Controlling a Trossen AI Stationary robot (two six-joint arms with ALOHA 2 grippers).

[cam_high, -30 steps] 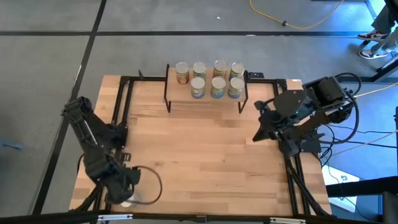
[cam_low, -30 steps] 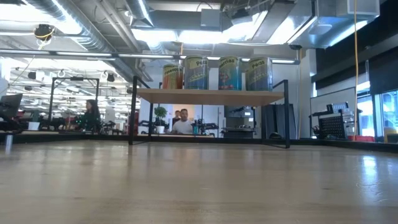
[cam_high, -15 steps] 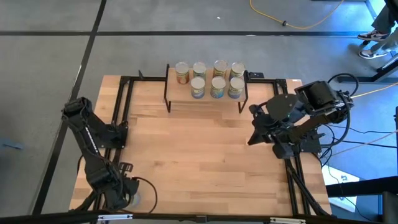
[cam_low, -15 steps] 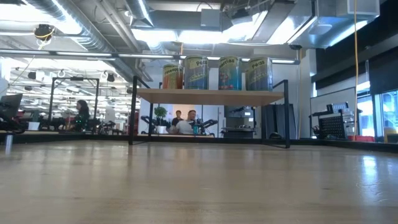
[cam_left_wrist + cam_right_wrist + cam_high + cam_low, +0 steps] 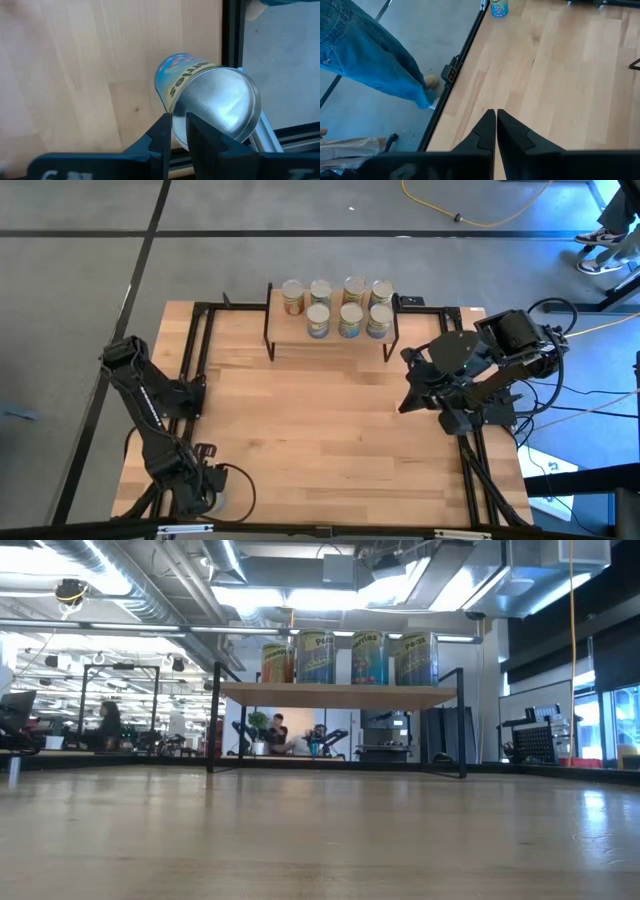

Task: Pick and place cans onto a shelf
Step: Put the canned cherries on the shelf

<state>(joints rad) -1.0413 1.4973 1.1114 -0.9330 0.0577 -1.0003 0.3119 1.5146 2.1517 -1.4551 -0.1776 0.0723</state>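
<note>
The bench (image 5: 320,420) is a light-wood top framed by black rails, standing on a grey floor; the low view looks past it into an open office with ceiling ducts, strip lights and a seated person (image 5: 272,732) far behind. At the bench's far edge stands the shelf (image 5: 330,338), carrying seven cans (image 5: 348,320) in two rows, four behind and three in front.

Only the left wrist view shows the eighth can (image 5: 210,102) clearly: it stands at the near left corner of the bench, beside the black rail, just ahead of the left pincer (image 5: 179,131), whose fingers are slightly apart with nothing between them. The right wrist view catches that same can far off and a person's blue trouser leg (image 5: 370,60) on the floor beside the bench. The right pincer (image 5: 496,125) hovers over the bench's right side, clenched on nothing.

The low view shows "Peas" on two shelf labels; the corner can's lettering is only partly readable.
</note>
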